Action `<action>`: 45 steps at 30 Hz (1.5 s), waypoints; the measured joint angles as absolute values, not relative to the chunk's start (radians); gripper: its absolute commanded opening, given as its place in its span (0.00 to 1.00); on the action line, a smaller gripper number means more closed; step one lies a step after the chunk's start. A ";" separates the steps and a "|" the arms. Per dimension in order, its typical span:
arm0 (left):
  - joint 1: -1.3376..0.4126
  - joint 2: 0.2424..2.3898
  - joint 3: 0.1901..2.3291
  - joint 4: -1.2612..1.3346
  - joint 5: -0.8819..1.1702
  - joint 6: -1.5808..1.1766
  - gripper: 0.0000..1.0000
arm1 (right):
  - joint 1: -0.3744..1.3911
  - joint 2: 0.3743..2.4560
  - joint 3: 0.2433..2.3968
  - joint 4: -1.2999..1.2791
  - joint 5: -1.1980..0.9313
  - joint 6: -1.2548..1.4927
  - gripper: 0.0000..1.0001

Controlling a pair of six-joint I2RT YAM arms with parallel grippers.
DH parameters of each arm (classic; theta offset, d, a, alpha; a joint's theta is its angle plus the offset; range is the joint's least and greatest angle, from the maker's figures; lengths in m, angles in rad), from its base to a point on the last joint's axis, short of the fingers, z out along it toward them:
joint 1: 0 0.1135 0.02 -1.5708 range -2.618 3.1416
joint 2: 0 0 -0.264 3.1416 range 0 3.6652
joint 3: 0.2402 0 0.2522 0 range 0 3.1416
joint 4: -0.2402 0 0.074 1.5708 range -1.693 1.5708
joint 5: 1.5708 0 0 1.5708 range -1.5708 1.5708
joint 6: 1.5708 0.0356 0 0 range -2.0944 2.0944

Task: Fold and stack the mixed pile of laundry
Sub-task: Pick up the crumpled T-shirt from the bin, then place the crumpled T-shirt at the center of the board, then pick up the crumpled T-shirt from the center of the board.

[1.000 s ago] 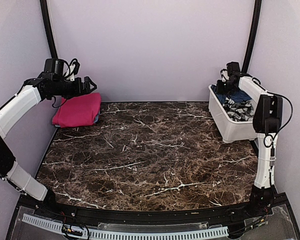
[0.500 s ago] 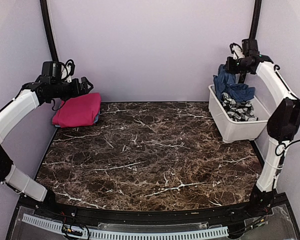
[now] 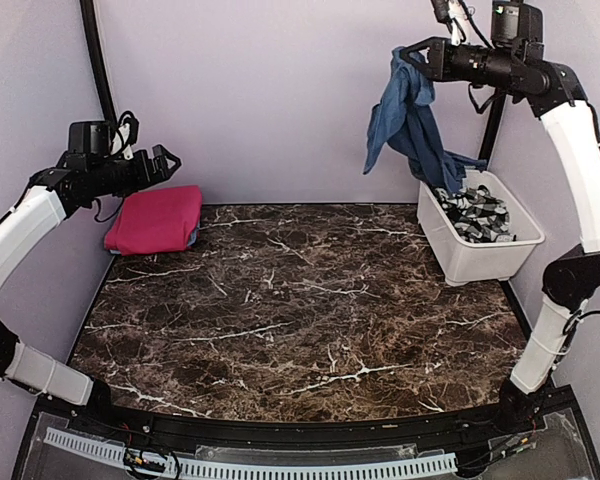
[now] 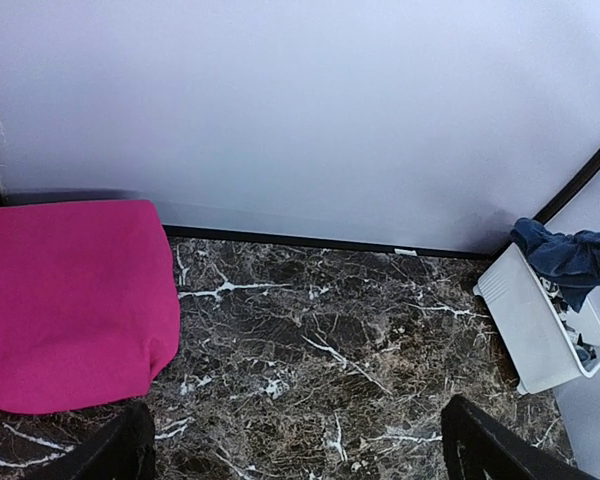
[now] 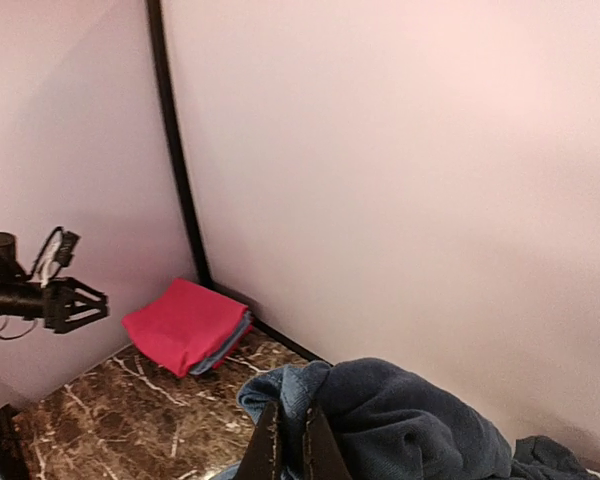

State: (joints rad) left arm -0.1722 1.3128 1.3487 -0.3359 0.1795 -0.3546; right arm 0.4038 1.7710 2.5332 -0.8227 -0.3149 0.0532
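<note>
We counted two tools, four garments, one tub and one desk.

The right tool [image 3: 408, 52] was raised high and pinched shut on the top of the navy garment [image 3: 405, 120]. The garment hung below that tool, and its lower end trailed into the tub [image 3: 470, 262]. The patterned garment [image 3: 477, 215] lay in that tub, well beneath the right tool.

The left tool [image 3: 166, 162] was spread wide and held nothing. It hovered well above the pink garment [image 3: 158, 220], which lay folded on the desk [image 3: 300, 300] under and slightly ahead of that tool. The blue shirt [image 3: 194, 238] showed only as a thin edge beneath the pink one.

Only the top view showed both tools and the full hanging length of the navy cloth. The left wrist view gave us that tool's two fingers [image 4: 130, 450] far apart, with bare desk between them. It showed the pink garment below to the left and the tub far off to the right, with navy cloth draped over its rim.

The right wrist view showed its fingers [image 5: 268, 445] nearly touching, with navy cloth bunched just past them. It also made the blue layer under the pink plainest, with the left tool beside that stack.
</note>
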 measured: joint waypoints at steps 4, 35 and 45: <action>-0.172 1.299 1.347 -0.326 0.191 -0.356 0.99 | 0.551 1.746 2.551 -0.821 -0.366 0.061 0.00; -0.394 1.274 1.218 -0.470 0.240 -0.268 0.99 | 0.512 1.293 1.233 -0.603 -0.119 0.266 0.90; -0.743 1.411 1.039 -0.624 0.259 -0.227 0.86 | 0.611 1.427 1.222 -0.514 -0.322 0.226 0.84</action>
State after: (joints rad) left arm -0.7429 1.4113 1.0386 -0.6243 0.2588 -0.2268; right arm 0.6106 1.4273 1.2224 -0.5144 -0.3222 0.2256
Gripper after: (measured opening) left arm 0.888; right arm 0.851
